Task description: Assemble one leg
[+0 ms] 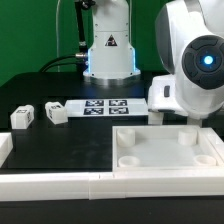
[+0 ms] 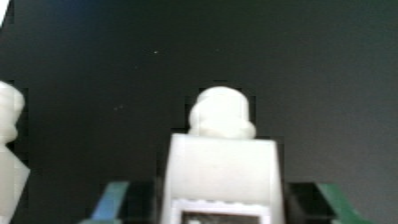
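Exterior, arm: the arm [image 1: 198, 65] leans low over the back edge of the tray [image 1: 165, 152], closing on a leg on the table; it hides its own gripper.
Exterior, spares: a spare block [image 1: 20, 117] and a second block [image 1: 53, 112] wait on the table [image 1: 30, 95] beside the marker board [image 1: 105, 107], well apart from the tray.
Wrist, leg: the leg [image 2: 222, 140] sits between the gripper [image 2: 222, 205] fingers [image 2: 116, 200], rounded end pointing away, still on the table.
Wrist, jaws: they straddle the leg with dark gaps showing; contact is cut off, so I cannot tell whether they clamp.
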